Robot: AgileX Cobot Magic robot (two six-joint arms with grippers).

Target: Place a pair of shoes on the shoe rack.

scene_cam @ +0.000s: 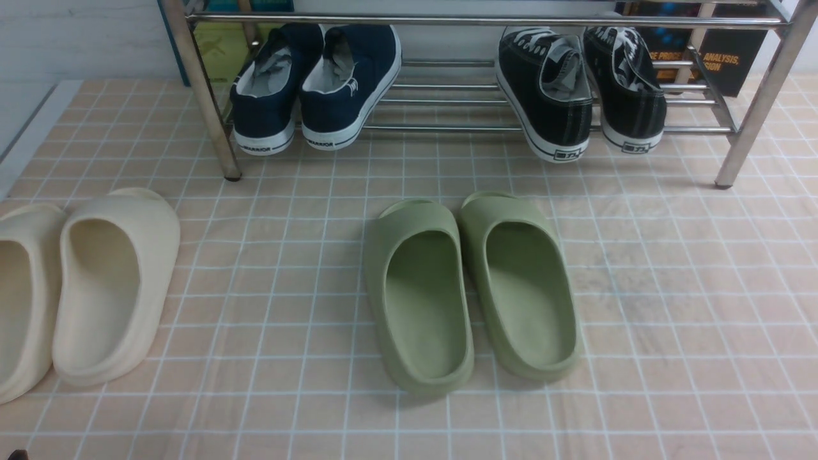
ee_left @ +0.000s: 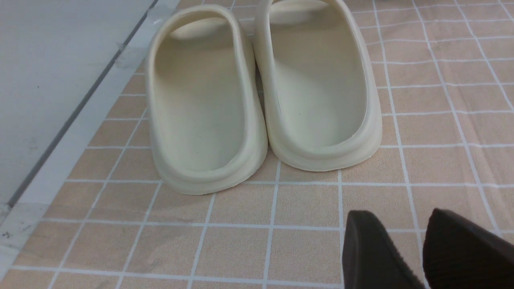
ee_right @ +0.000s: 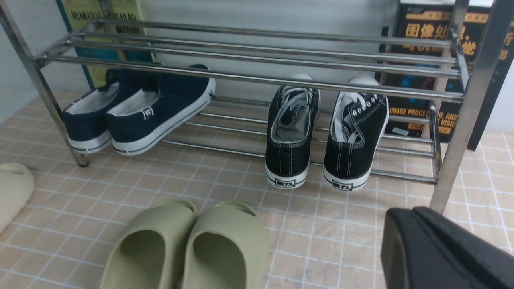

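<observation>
The two black canvas sneakers (scene_cam: 581, 89) sit side by side on the lower shelf of the chrome shoe rack (scene_cam: 486, 20), toward its right end, toes pointing to the back and heels hanging over the front bar; in the right wrist view they are ahead of the right jaws (ee_right: 437, 249), well apart from them, with checked cloth between. Those right jaws are closed, the two dark pads pressed together with nothing between them.

On the same shelf, toward the left end, rests a pair of navy blue sneakers (scene_cam: 316, 86) with white soles, leaning against each other.

In front of the rack, on the pink checked surface (scene_cam: 671, 287), stands a pair of green foam slides (scene_cam: 470, 287), touching along their inner sides, near the right jaws and to their left. Farther left lies a pair of cream foam slides (ee_left: 261, 92), also touching each other; they are just ahead of the left jaws (ee_left: 417, 249), which hang over the cloth with a narrow gap between the two dark pads and hold nothing.

Behind the rack's right end stands a dark book (ee_right: 425, 72) with printed lettering.
</observation>
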